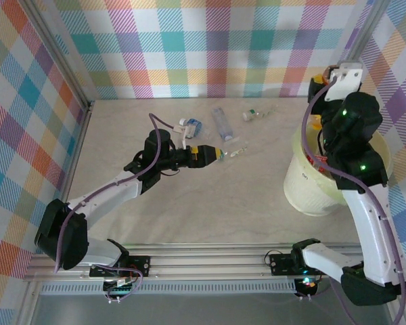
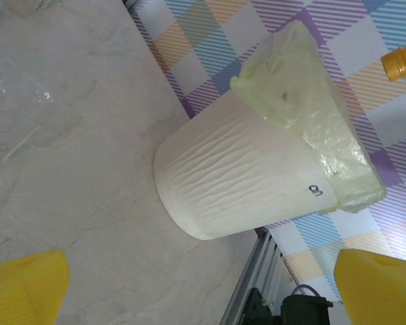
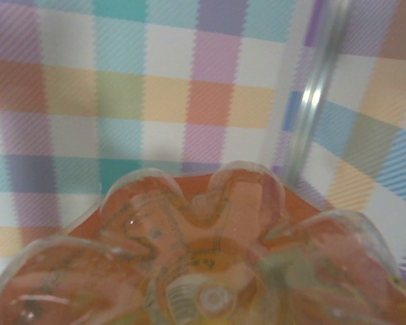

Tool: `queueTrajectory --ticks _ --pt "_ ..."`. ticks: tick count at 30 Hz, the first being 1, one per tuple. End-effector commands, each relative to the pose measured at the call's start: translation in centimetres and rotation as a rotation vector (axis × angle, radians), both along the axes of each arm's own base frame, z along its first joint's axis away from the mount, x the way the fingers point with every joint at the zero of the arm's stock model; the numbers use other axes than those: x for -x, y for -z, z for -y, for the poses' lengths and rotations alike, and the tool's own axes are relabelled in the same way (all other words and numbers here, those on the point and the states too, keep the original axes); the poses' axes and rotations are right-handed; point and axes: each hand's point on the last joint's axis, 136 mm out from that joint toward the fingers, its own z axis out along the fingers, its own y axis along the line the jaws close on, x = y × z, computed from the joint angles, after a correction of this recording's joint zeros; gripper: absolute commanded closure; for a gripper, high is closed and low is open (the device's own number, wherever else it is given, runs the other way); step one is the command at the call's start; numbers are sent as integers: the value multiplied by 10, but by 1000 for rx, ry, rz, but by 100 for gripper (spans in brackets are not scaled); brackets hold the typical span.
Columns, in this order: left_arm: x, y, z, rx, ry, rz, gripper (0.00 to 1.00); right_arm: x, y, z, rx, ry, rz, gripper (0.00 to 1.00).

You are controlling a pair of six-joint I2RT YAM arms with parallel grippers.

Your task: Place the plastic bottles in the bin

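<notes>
Our right gripper (image 1: 321,85) is closed partway round a bottle (image 3: 210,271), the base turned toward its wrist. We judge it is carried high to clear the rim of the bin (image 1: 310,193) just below it, ready to drop. Our left gripper (image 1: 219,155) stands wide open and empty, a clear bottle (image 1: 238,149) just ahead, likely its next pick; other bottles (image 1: 222,124) lie beyond.
</notes>
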Motion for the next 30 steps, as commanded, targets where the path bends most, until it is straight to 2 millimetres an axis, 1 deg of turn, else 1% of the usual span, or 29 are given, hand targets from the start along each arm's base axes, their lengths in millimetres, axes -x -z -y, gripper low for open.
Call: queueTrajectory --ticks 1,3,7,9,13,17,19,24,26,29,30 --pt "-4 -6 2 6 -25 1 0 -2 13 31 35 127 -101 56" --pt "-5 -4 1 3 -34 -6 0 -5 29 46 56 197 -161 56" --pt "-7 2 1 -8 -42 -26 0 -1 61 72 52 291 -263 56" --pt "-9 4 2 -10 -45 -35 0 5 73 83 38 328 -303 56" --pt "-12 7 4 -10 -49 -51 0 25 96 108 -23 402 -368 58" --pt "-15 12 8 -13 -43 -69 0 29 130 114 -133 376 -454 60" --pt "-17 14 11 -11 -37 -82 0 27 145 116 -169 366 -509 58" --pt "-20 18 13 -4 -45 -100 0 14 172 107 -255 290 -629 54" --pt "-20 21 12 -8 -49 -107 0 9 183 103 -277 268 -665 49" --pt "-19 24 11 -12 -56 -113 0 6 194 105 -292 283 -690 38" --pt "-19 24 10 -14 -58 -114 0 5 196 106 -296 292 -688 32"
